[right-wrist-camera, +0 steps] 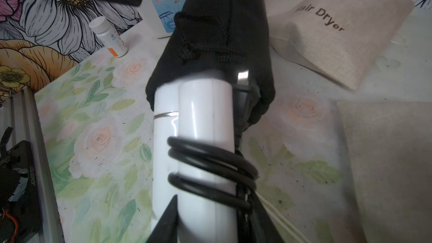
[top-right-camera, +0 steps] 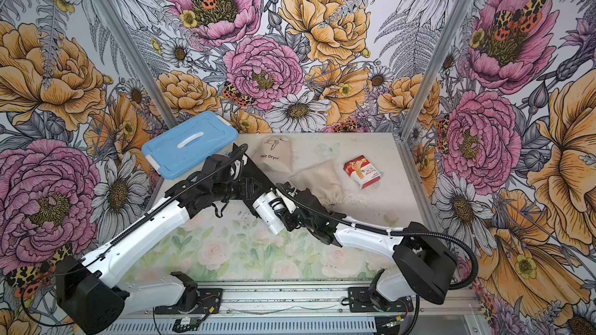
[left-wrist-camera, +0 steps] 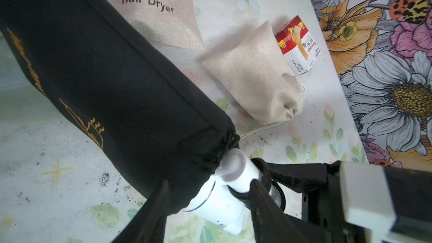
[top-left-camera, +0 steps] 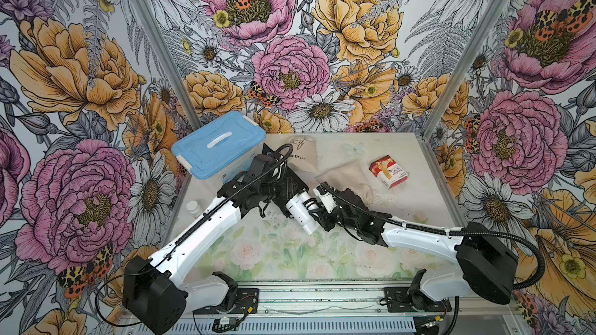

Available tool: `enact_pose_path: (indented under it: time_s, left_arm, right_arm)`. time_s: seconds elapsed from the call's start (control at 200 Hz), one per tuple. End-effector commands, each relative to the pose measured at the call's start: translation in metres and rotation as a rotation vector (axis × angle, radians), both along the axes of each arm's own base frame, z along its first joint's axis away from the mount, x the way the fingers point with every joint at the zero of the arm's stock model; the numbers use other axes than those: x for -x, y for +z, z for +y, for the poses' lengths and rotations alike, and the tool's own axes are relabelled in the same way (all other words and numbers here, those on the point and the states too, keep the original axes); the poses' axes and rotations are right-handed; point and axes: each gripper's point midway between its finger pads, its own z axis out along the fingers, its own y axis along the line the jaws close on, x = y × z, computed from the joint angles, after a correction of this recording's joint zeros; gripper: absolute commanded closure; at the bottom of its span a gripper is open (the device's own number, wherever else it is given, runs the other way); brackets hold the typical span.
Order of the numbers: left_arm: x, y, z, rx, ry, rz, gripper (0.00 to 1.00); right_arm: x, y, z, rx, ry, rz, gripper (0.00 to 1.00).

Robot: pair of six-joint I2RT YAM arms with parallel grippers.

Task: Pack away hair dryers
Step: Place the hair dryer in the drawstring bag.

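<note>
White dryer (right-wrist-camera: 203, 113), a glossy plastic tube with a chrome ring and black cord (right-wrist-camera: 210, 160) coiled on the handle, sits nose-first in the mouth of the black pouch (left-wrist-camera: 105, 66), woven cloth, gold print unreadable, over mid-desk (top-left-camera: 290, 252). Right end effector (right-wrist-camera: 205, 216) is clamped on the dryer's handle end. Left end effector (left-wrist-camera: 210, 190) has jaws parted astride the pouch mouth, gripping nothing. Flat beige pouch (left-wrist-camera: 154, 8), coarse weave, reads "Hair Dryer". Second beige pouch (left-wrist-camera: 254, 78) is stuffed and drawn shut, contents hidden. Red-white carton (left-wrist-camera: 297, 45) lies beside it. Clear bin (top-left-camera: 219, 146) has a blue lid and a "deli" sticker. White bottle (right-wrist-camera: 109, 36) stands near it.
</note>
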Motion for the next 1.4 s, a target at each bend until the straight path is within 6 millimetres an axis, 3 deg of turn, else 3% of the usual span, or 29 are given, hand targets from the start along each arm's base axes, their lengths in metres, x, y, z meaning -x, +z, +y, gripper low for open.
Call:
enact_pose_path:
  time_s: [0.0,0.275,0.43,0.78,1.04,1.131,1.276,1.396]
  left_arm:
    - [0.002,-0.006,0.000,-0.042,-0.015,-0.016,0.43]
    - [-0.008,-0.023,-0.014,-0.183,-0.069,-0.026,0.42]
    - [-0.014,-0.030,-0.009,-0.247,-0.057,-0.027,0.42]
    - [-0.013,-0.019,0.000,-0.290,-0.072,-0.064,0.46]
    - [-0.016,-0.025,0.000,-0.318,-0.079,-0.055,0.46]
    - [-0.018,-0.030,-0.001,-0.325,-0.077,-0.044,0.53]
    - [-0.021,-0.031,-0.007,-0.322,-0.085,-0.036,0.80]
    - [-0.024,-0.028,-0.013,-0.317,-0.093,-0.043,0.94]
  right_arm:
    - [-0.010,0.032,0.013,-0.115,0.003,-0.058,0.94]
    - [-0.010,0.035,0.012,-0.127,0.004,-0.059,0.94]
    - [-0.009,0.038,0.010,-0.134,0.000,-0.062,0.95]
    - [-0.009,0.039,0.007,-0.138,-0.004,-0.063,0.95]
    - [-0.009,0.041,0.007,-0.147,-0.004,-0.065,0.94]
    - [-0.008,0.043,0.007,-0.151,-0.004,-0.067,0.94]
    - [-0.008,0.044,0.007,-0.157,-0.007,-0.067,0.95]
    - [-0.008,0.042,0.008,-0.157,-0.004,-0.063,0.94]
